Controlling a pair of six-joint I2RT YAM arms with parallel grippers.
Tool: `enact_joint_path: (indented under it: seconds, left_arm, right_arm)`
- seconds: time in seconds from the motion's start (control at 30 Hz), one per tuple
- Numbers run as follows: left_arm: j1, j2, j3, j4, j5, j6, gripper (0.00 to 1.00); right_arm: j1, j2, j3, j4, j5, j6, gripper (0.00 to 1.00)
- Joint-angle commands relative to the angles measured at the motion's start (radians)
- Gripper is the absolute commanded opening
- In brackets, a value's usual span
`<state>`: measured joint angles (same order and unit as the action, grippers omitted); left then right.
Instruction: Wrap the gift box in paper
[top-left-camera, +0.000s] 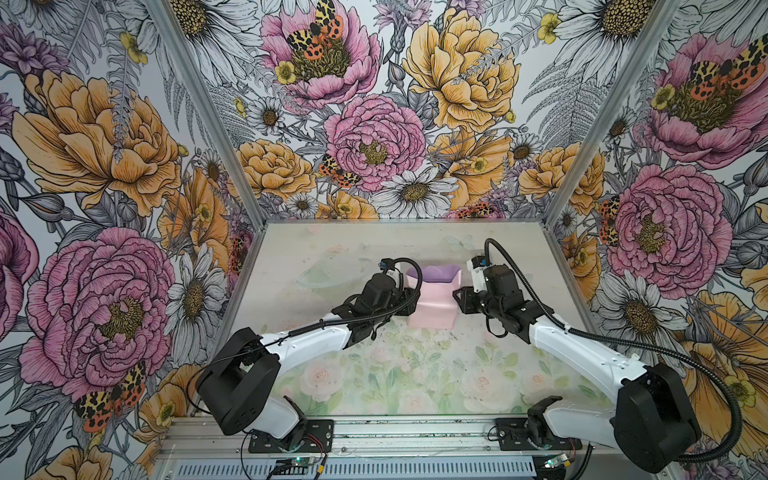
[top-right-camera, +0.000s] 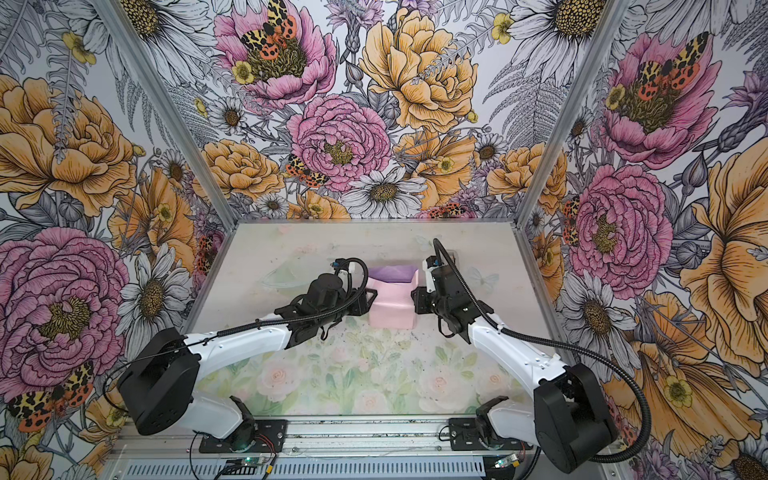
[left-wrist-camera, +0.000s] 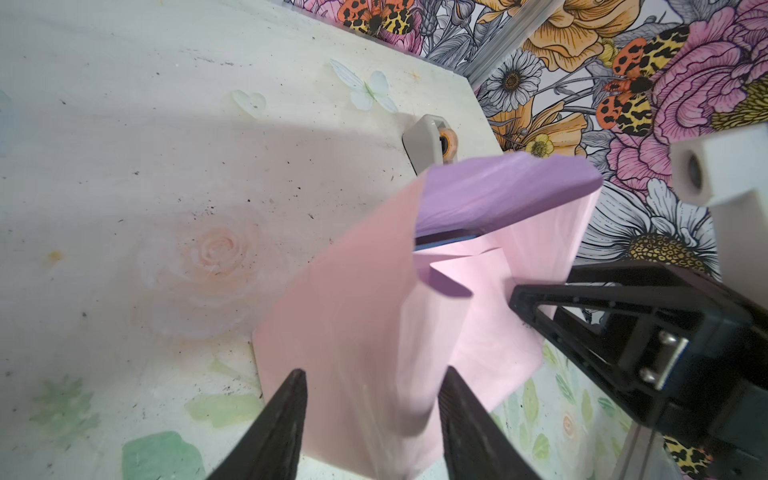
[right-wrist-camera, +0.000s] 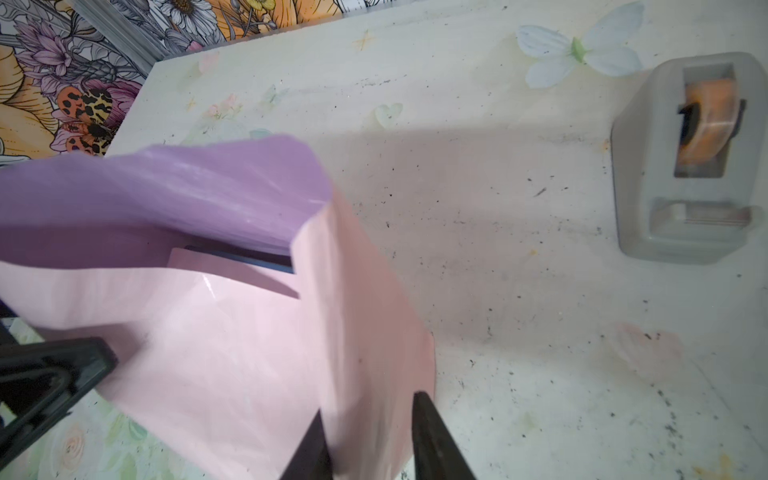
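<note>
The paper (top-left-camera: 434, 303) (top-right-camera: 392, 307) is folded up round the gift box, pale pink outside, with its lilac face showing at the open far end. Only a thin dark blue edge of the gift box (left-wrist-camera: 444, 243) (right-wrist-camera: 245, 259) shows under the lilac flap. My left gripper (top-left-camera: 409, 300) (left-wrist-camera: 376, 374) is at the paper's left side, its jaws apart astride a raised pink fold. My right gripper (top-left-camera: 457, 299) (right-wrist-camera: 368, 403) is at the right side, its jaws closer together, with the pink side wall between them. Each wrist view shows the opposite gripper's black fingers (left-wrist-camera: 582, 299) (right-wrist-camera: 62, 365) against the paper.
A grey tape dispenser (right-wrist-camera: 685, 166) (left-wrist-camera: 419, 141) with an orange roll stands on the floral table (top-left-camera: 374, 365) beyond the parcel, to its right. Flowered walls close the table in at the back and on both sides.
</note>
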<state>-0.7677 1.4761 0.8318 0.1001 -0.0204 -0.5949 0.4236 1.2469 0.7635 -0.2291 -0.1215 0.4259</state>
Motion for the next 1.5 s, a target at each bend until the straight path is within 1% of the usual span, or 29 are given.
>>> enact_joint_path:
  seconds: [0.0,0.13,0.2,0.33,0.37,0.5,0.7,0.77,0.9,0.97,1.1,1.2,1.23,1.27,1.3,1.4,1.47]
  left_arm:
    - [-0.017,0.013,0.047,-0.026,-0.073,0.021,0.49]
    - [-0.046,0.036,0.074,-0.063,-0.111,0.036,0.47]
    - [-0.056,0.046,0.082,-0.078,-0.139,0.037,0.44]
    - [-0.068,0.056,0.093,-0.114,-0.181,0.042,0.41]
    - [-0.07,0.058,0.097,-0.127,-0.21,0.043,0.4]
    - [-0.092,0.064,0.111,-0.169,-0.27,0.061,0.34]
    - [-0.118,0.078,0.133,-0.21,-0.322,0.087,0.27]
    - [-0.124,0.079,0.138,-0.217,-0.337,0.094,0.24]
    - [-0.131,0.077,0.146,-0.232,-0.361,0.105,0.22]
    - [-0.133,0.075,0.147,-0.236,-0.369,0.106,0.22]
    - [-0.134,0.078,0.147,-0.241,-0.372,0.109,0.21]
    - [-0.136,0.083,0.156,-0.246,-0.371,0.116,0.2]
    - [-0.137,0.084,0.157,-0.248,-0.372,0.116,0.19]
    - [-0.137,0.085,0.16,-0.248,-0.372,0.118,0.18]
    - [-0.137,0.085,0.162,-0.248,-0.372,0.119,0.17]
    - [-0.141,0.087,0.17,-0.25,-0.377,0.122,0.16]
    - [-0.144,0.088,0.174,-0.256,-0.383,0.125,0.16]
  right_arm:
    - [0.015,0.008,0.008,0.013,0.071,-0.009,0.27]
    - [0.027,-0.01,-0.017,0.038,0.099,0.001,0.22]
    - [0.033,-0.021,-0.03,0.067,0.1,0.008,0.21]
    - [0.04,-0.021,-0.045,0.103,0.099,0.017,0.2]
    - [0.041,-0.017,-0.048,0.11,0.098,0.018,0.19]
    - [0.053,-0.001,-0.05,0.131,0.097,0.022,0.17]
    - [0.066,-0.007,-0.059,0.137,0.117,0.019,0.15]
    - [0.066,-0.018,-0.058,0.136,0.115,0.021,0.16]
    - [0.067,-0.046,-0.048,0.135,0.115,0.04,0.34]
    - [0.067,-0.049,-0.05,0.134,0.129,0.04,0.34]
    - [0.067,-0.032,-0.055,0.134,0.157,0.029,0.19]
    - [0.067,-0.024,-0.053,0.134,0.149,0.013,0.03]
    - [0.067,-0.024,-0.054,0.134,0.147,0.01,0.0]
    - [0.07,-0.027,-0.052,0.134,0.146,0.008,0.0]
    - [0.069,-0.029,-0.049,0.134,0.141,0.007,0.04]
    - [0.069,-0.032,-0.031,0.134,0.122,0.008,0.24]
    - [0.07,-0.03,-0.019,0.134,0.111,0.007,0.27]
